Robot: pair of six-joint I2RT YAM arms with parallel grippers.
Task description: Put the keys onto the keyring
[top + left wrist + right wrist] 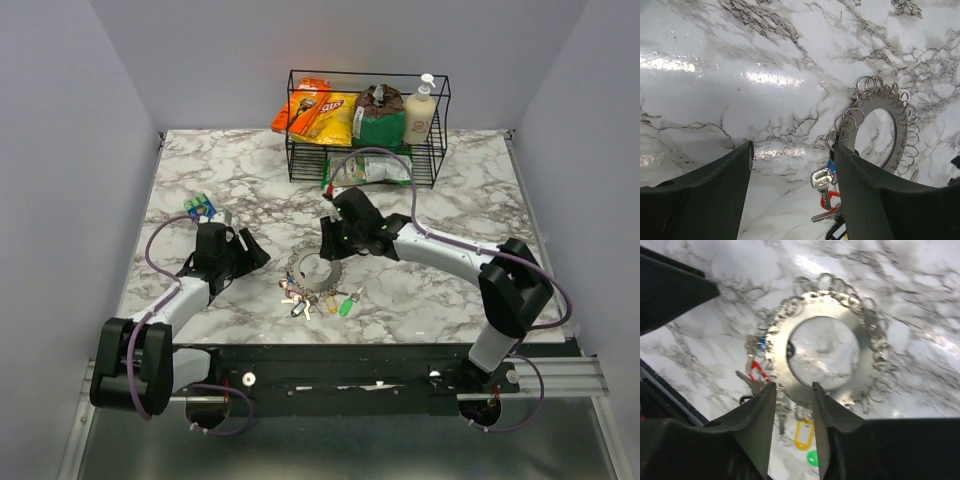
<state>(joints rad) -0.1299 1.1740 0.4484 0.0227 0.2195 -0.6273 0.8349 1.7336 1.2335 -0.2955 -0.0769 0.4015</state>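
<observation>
The keyring (312, 266), a flat silvery disc with a hole and small wire loops around its rim, lies mid-table. Several keys (312, 300) and coloured tags lie bunched at its near edge. In the left wrist view the keyring (862, 116) is at the right, with a silver key (823, 180) below it. My left gripper (792, 150) is open wide and empty, just left of the ring (256, 256). My right gripper (327, 248) hovers over the keyring (867, 355), partly open (793, 387), its fingertips on either side of a stretch of the near rim. A yellow tag (803, 434) and a red tag (758, 371) show below.
A black wire rack (300, 150) at the back holds snack bags and a soap bottle (420, 110). A green packet (372, 170) lies under it. A small blue-green packet (200, 207) lies at the left, behind my left arm.
</observation>
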